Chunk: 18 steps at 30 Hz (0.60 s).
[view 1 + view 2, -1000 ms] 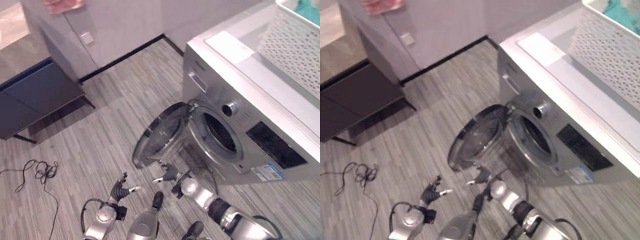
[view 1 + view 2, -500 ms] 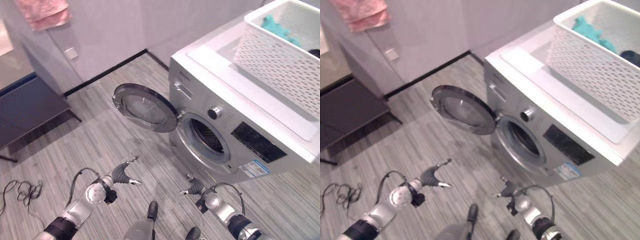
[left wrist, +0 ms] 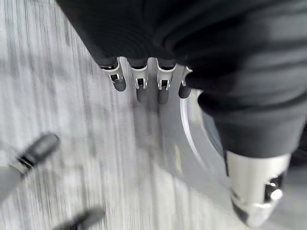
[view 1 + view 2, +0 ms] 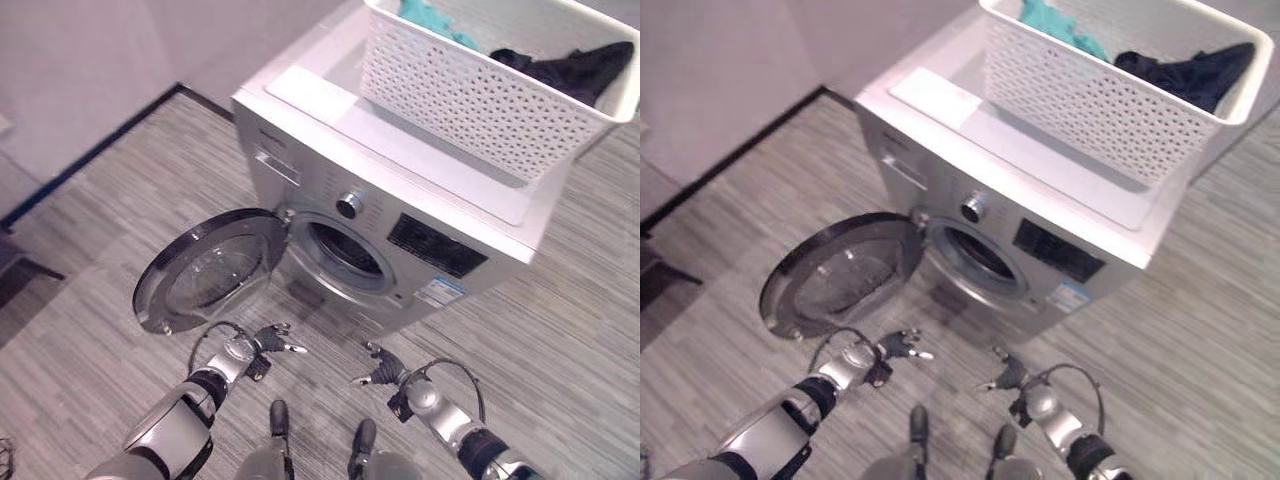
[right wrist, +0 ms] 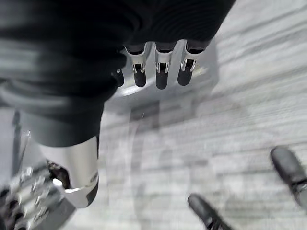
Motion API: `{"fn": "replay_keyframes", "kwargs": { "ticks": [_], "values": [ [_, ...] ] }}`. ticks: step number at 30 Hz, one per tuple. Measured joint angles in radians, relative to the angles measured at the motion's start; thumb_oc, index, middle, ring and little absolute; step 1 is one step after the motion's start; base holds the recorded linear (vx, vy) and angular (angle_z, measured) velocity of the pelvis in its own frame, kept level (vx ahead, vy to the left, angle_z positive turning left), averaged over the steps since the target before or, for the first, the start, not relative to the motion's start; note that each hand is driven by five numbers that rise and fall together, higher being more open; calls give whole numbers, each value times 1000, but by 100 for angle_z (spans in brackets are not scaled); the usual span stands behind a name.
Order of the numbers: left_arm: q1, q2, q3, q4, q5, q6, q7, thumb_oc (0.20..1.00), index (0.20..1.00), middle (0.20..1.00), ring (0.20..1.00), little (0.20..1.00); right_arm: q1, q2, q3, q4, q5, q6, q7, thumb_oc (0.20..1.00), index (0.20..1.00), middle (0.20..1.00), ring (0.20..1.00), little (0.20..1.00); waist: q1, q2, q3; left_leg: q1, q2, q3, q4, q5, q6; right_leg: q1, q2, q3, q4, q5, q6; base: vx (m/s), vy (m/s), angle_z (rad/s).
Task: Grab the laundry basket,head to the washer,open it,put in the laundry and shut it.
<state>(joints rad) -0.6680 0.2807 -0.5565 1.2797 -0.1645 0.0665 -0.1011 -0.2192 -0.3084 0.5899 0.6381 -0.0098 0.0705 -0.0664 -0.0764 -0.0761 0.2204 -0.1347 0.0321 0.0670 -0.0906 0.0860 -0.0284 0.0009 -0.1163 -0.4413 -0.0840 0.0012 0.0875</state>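
Standing before the washer, door swung wide, both hands spread and empty below it. Next we lift laundry from the basket on top.

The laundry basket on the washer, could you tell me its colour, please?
White, with a perforated lattice wall; clearest in the left eye view.

Laundry basket atop washer, door left.

A grey wood-grain floor carries the silver washer, its round door swung open toward 9 o'clock. On the washer's flat top, toward 1 o'clock, sits a white perforated laundry basket.
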Motion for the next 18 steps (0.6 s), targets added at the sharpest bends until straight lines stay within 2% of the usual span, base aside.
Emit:
{"fn": "replay_keyframes", "kwargs": {
  "ticks": [1,2,3,5,8,10,12,18],
  "values": [
    [-47,9,76,55,18,4,49,1000,1000,1000,1000,1000,-6,-3,2,-4,16,-3,-11,1000,1000,1000,1000,1000,3,-11,6,-16,7,2,0,1,-1,-20,3,5,1,2,-3,-152,-39,-12],
    [-78,33,100,71,18,6,77,1000,1000,1000,1000,1000,-15,0,2,-4,21,-9,-22,1000,1000,1000,1000,1000,3,-19,12,-30,13,6,0,3,-5,-37,10,13,1,5,-8,-114,-34,-28],
    [-141,79,163,115,14,5,98,1000,1000,1000,1000,1000,-33,3,4,-14,38,-16,-37,1000,1000,1000,1000,1000,4,-36,21,-57,24,24,0,9,-7,-73,16,29,2,15,-16,-92,-37,-30],
    [-172,80,183,130,-4,18,91,1000,1000,1000,1000,1000,-40,1,4,-38,56,-27,-58,1000,1000,1000,1000,1000,-4,-39,34,-76,27,29,0,14,-7,-92,19,37,-1,22,-17,-62,-27,-19],
    [-234,155,155,135,6,9,131,1000,1000,1000,1000,1000,-54,-10,-2,-128,75,-56,-85,1000,1000,1000,1000,1000,-30,-62,70,-117,38,31,0,23,-15,-135,31,45,-2,30,-25,-33,-30,-8],
    [-265,192,149,116,19,0,153,1000,1000,1000,1000,1000,-54,-15,-2,-140,76,-59,-87,1000,1000,1000,1000,1000,-31,-69,100,-130,43,27,0,30,-17,-145,35,42,-2,33,-29,-22,-37,9],
    [-303,249,152,104,19,-4,192,1000,1000,1000,1000,1000,-58,-20,2,-154,76,-68,-89,1000,1000,1000,1000,1000,-28,-68,133,-137,47,16,1,32,-20,-146,40,26,-2,33,-31,-3,-43,15],
    [-308,331,163,73,17,-22,259,1000,1000,1000,1000,1000,-19,-28,23,-149,75,-75,-103,1000,1000,1000,1000,1000,8,-56,142,-141,47,-8,1,34,-22,-135,41,14,-1,33,-31,25,-22,16]
  ]
}}
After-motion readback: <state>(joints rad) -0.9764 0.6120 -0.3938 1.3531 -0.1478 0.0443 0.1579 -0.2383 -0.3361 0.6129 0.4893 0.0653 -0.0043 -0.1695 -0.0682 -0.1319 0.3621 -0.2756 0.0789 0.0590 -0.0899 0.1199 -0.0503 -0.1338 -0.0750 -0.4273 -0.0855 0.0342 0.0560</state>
